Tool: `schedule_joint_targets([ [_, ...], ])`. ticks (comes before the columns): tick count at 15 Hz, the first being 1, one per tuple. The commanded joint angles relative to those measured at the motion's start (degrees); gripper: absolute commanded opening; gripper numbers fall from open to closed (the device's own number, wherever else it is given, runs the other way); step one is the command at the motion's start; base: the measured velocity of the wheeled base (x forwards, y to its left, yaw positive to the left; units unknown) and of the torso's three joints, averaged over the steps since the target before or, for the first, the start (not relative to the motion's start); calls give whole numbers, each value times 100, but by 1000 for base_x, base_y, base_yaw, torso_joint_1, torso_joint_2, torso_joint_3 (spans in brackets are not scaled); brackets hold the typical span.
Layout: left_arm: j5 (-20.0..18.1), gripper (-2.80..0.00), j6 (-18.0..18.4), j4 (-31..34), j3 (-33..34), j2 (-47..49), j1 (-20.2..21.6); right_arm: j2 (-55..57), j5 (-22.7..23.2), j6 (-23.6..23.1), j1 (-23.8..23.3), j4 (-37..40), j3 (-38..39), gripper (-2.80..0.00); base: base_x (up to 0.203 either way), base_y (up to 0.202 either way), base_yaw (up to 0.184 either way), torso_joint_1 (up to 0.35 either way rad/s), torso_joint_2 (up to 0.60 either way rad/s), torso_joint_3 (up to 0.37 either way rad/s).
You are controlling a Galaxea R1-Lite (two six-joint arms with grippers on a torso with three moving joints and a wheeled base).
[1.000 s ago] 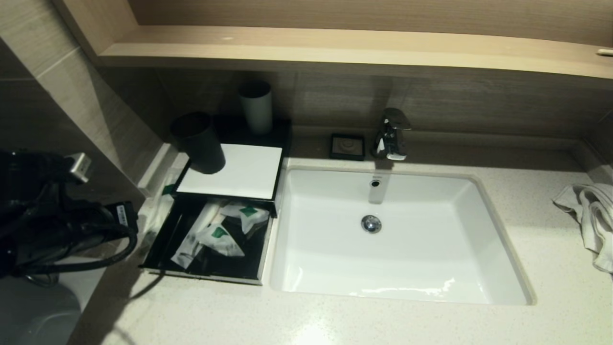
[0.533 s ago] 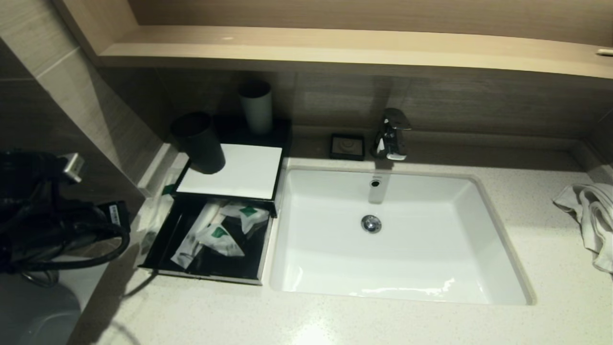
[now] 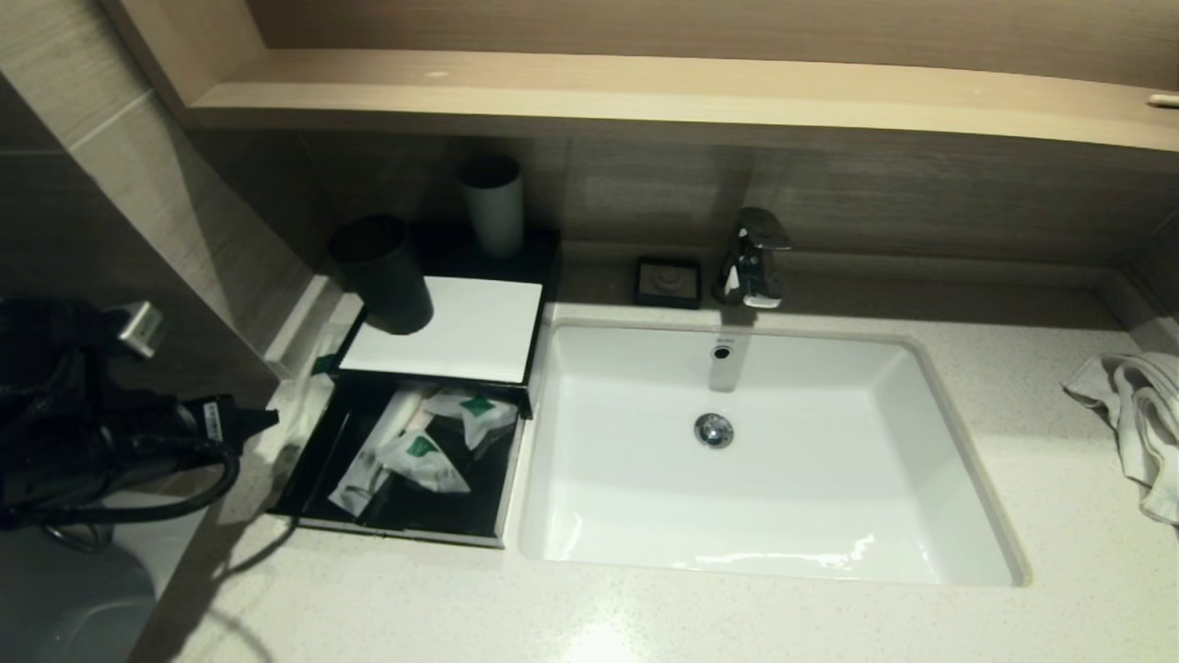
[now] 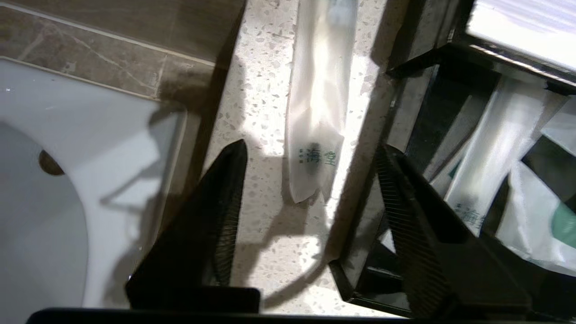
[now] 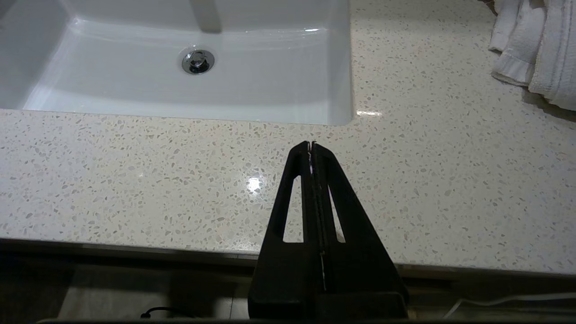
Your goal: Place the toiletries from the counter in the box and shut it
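Observation:
The black box (image 3: 440,329) with a white top panel stands left of the sink, its drawer (image 3: 405,529) pulled out toward me. Several white sachets with green labels (image 3: 419,451) lie in the drawer. One long thin sachet (image 3: 307,398) lies on the counter (image 3: 645,617) along the box's left side; it also shows in the left wrist view (image 4: 317,99). My left gripper (image 4: 312,147) (image 3: 262,420) is open and empty, hovering over the near end of this sachet, with one finger (image 4: 407,211) over the drawer's corner. My right gripper (image 5: 311,145) is shut and empty above the counter's front edge.
A dark cup (image 3: 382,274) stands on the box's top panel and a pale cup (image 3: 493,204) behind it. The white sink (image 3: 764,460), faucet (image 3: 753,258), small black soap dish (image 3: 668,281) and a white towel (image 3: 1138,414) lie to the right. A tiled wall is close on the left.
My left arm has shifted a little beside the box, and its gripper now points toward the sachet on the counter. The sachets and the drawer have not moved.

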Motion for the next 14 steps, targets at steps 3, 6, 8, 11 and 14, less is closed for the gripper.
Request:
schedule_joint_targets([
  [3,-123,0,177,-18,-1,155,192,0,1,-2,1,-1,0,-280,0,0,0,0,0,0],
  [6,-411,0,414,-15,-5,228,415,0,1,-2,2,-1,0,-280,0,0,0,0,0,0],
  [8,-567,0,545,-18,-23,296,582,0,1,-2,-6,-1,0,-280,0,0,0,0,0,0],
  [11,-741,0,790,-18,-14,431,680,0,1,-2,2,-1,0,-280,0,0,0,0,0,0],
  [14,-816,0,807,-18,-19,454,680,0,1,-2,2,-1,0,-280,0,0,0,0,0,0],
])
